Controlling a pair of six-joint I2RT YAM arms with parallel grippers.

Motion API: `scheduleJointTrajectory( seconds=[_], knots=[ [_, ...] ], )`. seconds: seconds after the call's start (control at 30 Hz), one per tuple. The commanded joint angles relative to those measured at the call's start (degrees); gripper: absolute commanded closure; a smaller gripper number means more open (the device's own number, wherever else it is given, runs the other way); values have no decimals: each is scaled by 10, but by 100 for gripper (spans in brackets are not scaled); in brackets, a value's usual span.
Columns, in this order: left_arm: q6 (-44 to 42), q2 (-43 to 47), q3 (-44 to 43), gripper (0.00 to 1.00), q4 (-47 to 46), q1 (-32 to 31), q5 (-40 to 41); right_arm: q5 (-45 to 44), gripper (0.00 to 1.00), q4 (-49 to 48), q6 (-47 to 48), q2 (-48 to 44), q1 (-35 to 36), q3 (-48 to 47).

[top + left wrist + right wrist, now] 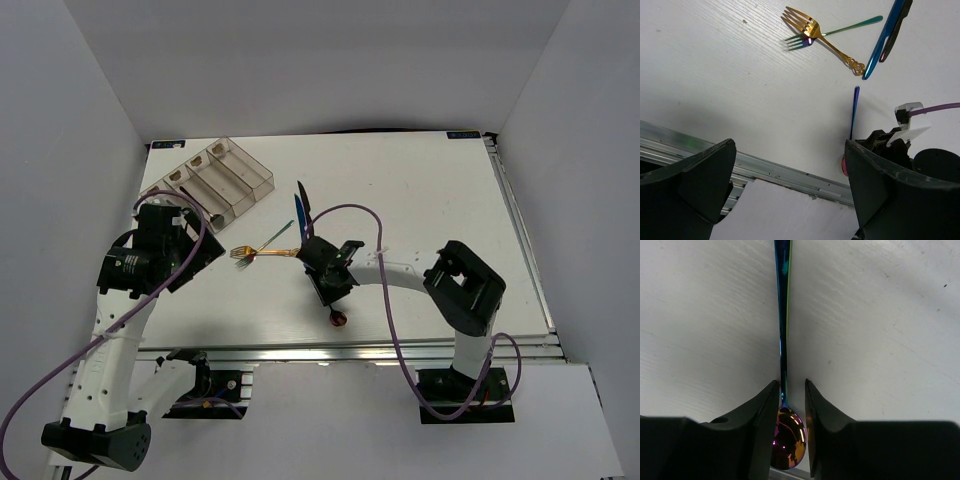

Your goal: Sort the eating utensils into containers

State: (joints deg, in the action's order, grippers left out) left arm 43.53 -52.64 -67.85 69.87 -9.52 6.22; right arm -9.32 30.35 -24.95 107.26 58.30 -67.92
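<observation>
R hand [791, 385] straddles iridescent spoon [783, 315], seemingly loose; tray labels [198, 161] unreadable.

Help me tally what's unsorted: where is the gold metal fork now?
In the top view the gold metal fork lies left of centre on the white table, crossing an iridescent green utensil, handle end beside the blue knife.

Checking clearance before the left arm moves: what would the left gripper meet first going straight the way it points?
Likely the bare table, short of the gold fork; depth is unclear.
</observation>
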Motion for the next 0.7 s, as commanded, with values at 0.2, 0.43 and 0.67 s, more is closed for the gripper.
scheduleJointTrajectory(
  seconds=[0.2,0.43,0.67],
  knots=[
    [6,26,9,2,0,-2,12,20,88,96,36,118,1,64],
    [4,21,-1,2,0,-2,2,8,100,124,41,111,2,26],
    [39,39,53,2,-79,-1,-102,-14,100,176,27,1,-6,-16]
  ],
)
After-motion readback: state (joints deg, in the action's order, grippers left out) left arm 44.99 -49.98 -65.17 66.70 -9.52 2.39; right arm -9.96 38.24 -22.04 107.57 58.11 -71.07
